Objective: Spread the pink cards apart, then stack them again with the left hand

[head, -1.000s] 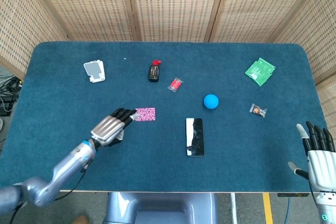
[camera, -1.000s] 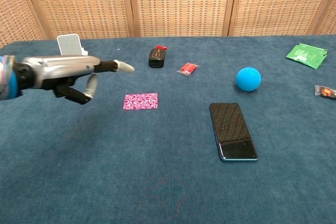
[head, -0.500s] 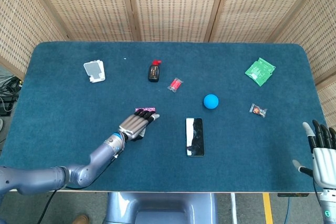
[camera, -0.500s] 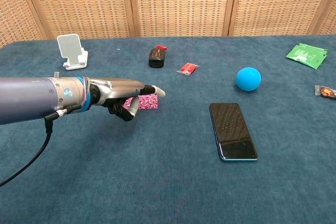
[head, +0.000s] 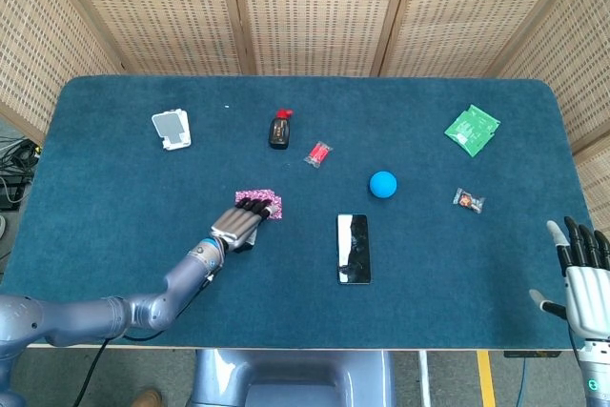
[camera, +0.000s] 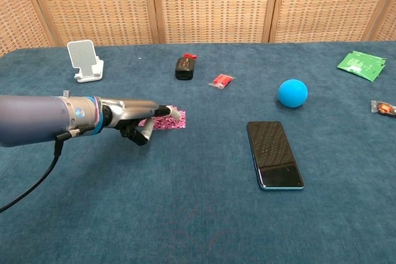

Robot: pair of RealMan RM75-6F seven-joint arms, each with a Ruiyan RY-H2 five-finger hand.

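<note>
The pink patterned cards (head: 270, 203) lie in a small pile left of the table's middle, also seen in the chest view as the pink cards (camera: 177, 121). My left hand (head: 241, 223) reaches in from the lower left, its extended fingers lying on the near left part of the pile. In the chest view the left hand (camera: 139, 115) lies flat and low, fingertips (camera: 174, 114) on the cards and thumb tucked beneath. Much of the pile is hidden under the fingers. My right hand (head: 580, 271) is at the table's near right corner, fingers spread, holding nothing.
A black phone (head: 353, 248) lies right of the cards, a blue ball (head: 383, 184) beyond it. Further back are a black bottle with a red cap (head: 279, 131), a red sweet (head: 317, 152) and a white phone stand (head: 172, 129). A green packet (head: 473, 130) and a small wrapper (head: 468, 200) sit at the right.
My left hand swept right from beside the cards to over them, then lowered so its fingertips rest on the pile. The right hand shifted slightly right and away from the frame's bottom edge.
</note>
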